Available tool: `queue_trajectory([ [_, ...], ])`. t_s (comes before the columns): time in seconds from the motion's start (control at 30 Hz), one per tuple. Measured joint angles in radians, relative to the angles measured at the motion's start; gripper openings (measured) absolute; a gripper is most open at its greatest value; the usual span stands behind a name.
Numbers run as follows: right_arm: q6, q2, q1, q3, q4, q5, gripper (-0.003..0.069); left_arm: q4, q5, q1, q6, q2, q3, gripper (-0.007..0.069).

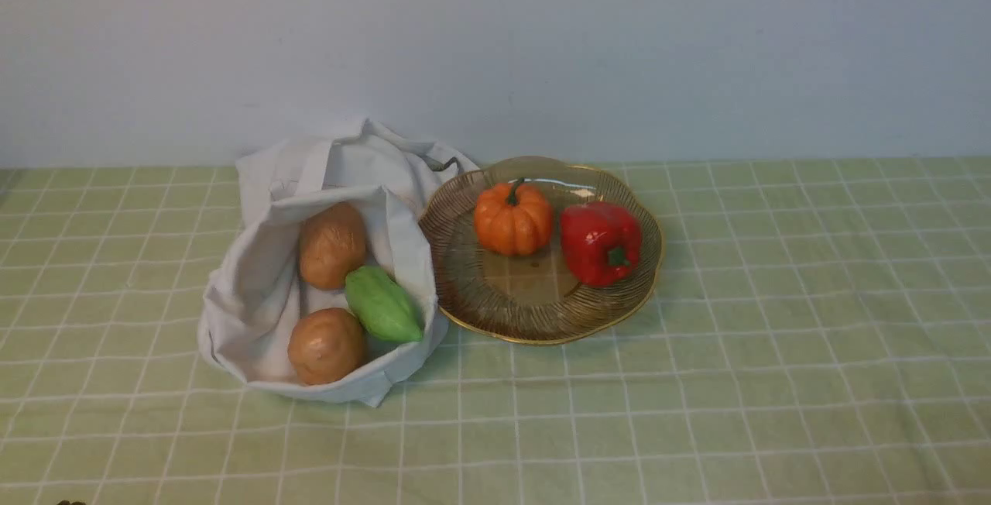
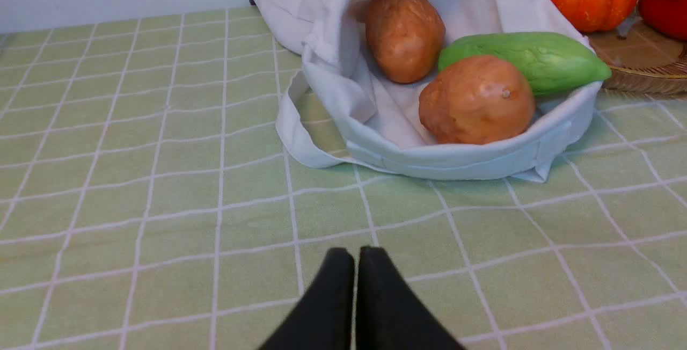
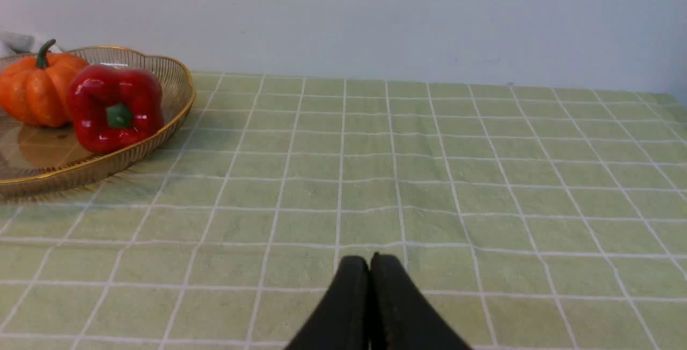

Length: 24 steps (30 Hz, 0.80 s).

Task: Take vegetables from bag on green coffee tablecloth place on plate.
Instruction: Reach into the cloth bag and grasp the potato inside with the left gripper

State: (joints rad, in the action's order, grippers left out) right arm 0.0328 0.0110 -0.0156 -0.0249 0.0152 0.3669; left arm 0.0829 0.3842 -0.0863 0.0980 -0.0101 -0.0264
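The off-white cloth bag (image 1: 255,296) lies open on the green checked tablecloth (image 1: 774,381), left of the plate (image 1: 534,319). In it lie two brown potatoes (image 1: 332,245) (image 1: 326,345) and a light green gourd (image 1: 382,305). They also show in the left wrist view: potatoes (image 2: 405,32) (image 2: 476,99), gourd (image 2: 536,60), bag (image 2: 375,119). My left gripper (image 2: 356,253) is shut and empty, low over the cloth short of the bag. My right gripper (image 3: 369,260) is shut and empty over bare cloth, well away from the plate (image 3: 161,119). Neither gripper shows in the front view.
An orange toy pumpkin (image 1: 512,218) and a red bell pepper (image 1: 600,242) sit on the plate. A pale wall (image 1: 542,40) runs behind the table. A bag strap (image 2: 292,135) loops out onto the cloth.
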Motion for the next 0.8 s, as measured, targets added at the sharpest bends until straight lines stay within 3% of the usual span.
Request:
queue_trajectory([
  [0.8,0.000,0.000,0.000,0.000,0.000,0.000,-0.0015,-0.042,-0.018,0.000,0.010,0.000,-0.001,-0.0005],
])
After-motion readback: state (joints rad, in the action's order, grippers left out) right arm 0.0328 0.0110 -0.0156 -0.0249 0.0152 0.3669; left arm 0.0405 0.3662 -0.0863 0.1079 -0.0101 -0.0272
